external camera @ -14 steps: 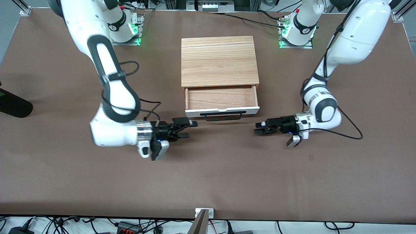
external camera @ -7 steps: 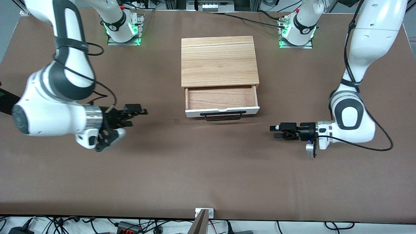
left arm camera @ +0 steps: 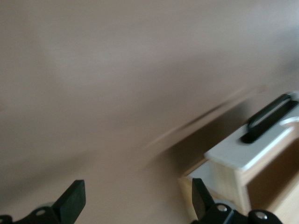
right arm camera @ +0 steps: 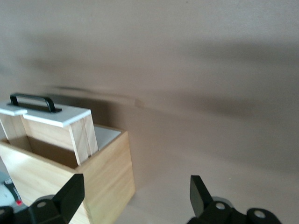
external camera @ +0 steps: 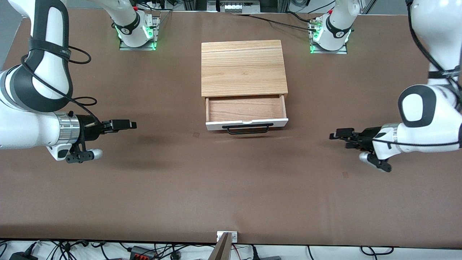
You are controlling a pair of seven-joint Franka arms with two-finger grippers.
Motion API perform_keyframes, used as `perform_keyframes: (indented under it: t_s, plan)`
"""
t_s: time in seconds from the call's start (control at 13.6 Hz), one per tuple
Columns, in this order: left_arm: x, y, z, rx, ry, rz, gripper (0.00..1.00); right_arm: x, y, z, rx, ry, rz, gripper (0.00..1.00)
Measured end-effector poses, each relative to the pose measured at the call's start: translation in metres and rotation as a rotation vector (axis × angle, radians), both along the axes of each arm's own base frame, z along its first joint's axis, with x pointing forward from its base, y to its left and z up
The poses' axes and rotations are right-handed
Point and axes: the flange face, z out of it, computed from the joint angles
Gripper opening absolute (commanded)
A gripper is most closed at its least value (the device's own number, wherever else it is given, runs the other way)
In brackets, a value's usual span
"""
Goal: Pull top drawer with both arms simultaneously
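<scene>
Hovering: left hand (external camera: 337, 134) open | right hand (external camera: 128, 125) open | one top drawer (external camera: 246, 112) out

even overhead light, soft shadows — left wrist view motion-blurred.

High front camera faces the arms; both wrist cameras share the top drawer (external camera: 246, 110).
</scene>
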Motion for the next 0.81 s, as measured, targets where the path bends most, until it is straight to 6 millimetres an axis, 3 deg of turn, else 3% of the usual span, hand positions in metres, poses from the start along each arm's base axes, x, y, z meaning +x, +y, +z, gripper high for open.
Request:
perform_keyframes:
  t_s: [0.29, 0.51, 0.66, 0.81]
  plan:
    - [-0.017, 0.022, 0.08, 0.235, 0.023, -0.021, 1.0, -0.004, 0.007, 0.006, -0.199, -0.007, -0.021, 1.0]
    - [-0.014, 0.038, 0.134, 0.394, -0.054, -0.033, 1.0, -0.018, 0.008, 0.044, -0.377, -0.066, 0.002, 1.0]
    - [-0.014, 0.043, 0.148, 0.411, -0.064, -0.024, 1.0, -0.026, -0.013, 0.083, -0.438, -0.131, -0.008, 1.0]
    - [-0.019, 0.047, 0.162, 0.436, -0.036, -0.009, 1.0, -0.033, -0.054, 0.117, -0.46, -0.172, -0.069, 1.0]
